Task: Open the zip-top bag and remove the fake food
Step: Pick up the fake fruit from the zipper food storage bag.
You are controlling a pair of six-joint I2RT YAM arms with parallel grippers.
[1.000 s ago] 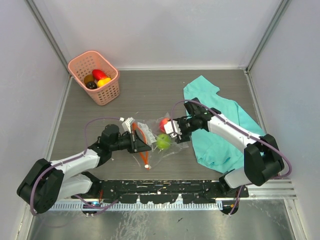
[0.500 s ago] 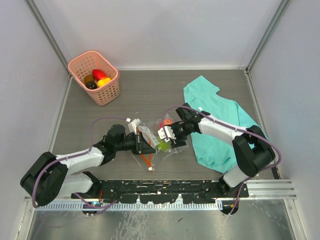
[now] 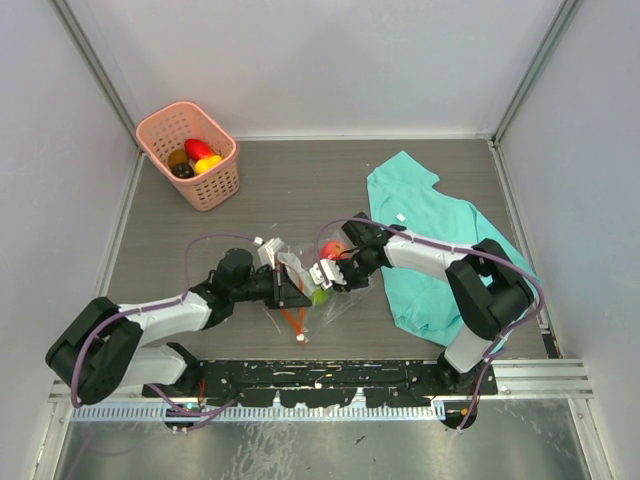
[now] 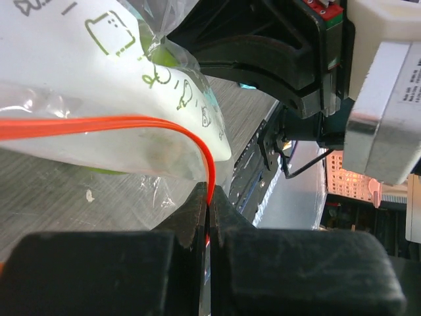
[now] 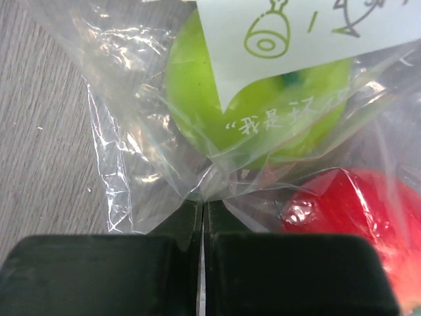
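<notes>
**Two grippers pinch the clear, crinkly zip-top bag (image 3: 300, 278) from both sides.**

The bag lies near the middle of the grey table (image 3: 300, 190), a little toward 6 o'clock. At the bag's 9 o'clock side, the left gripper (image 4: 209, 210) is squeezed tight on the red-orange zip strip (image 4: 131, 123). At 3 o'clock, the right gripper (image 5: 202, 210) is squeezed tight on the thin plastic. Holding both sides likely lets them pull the mouth apart. The shiny green plastic fruit (image 5: 263, 112) and shiny red plastic fruit (image 5: 342, 204) sit inside, not yet out.
</notes>
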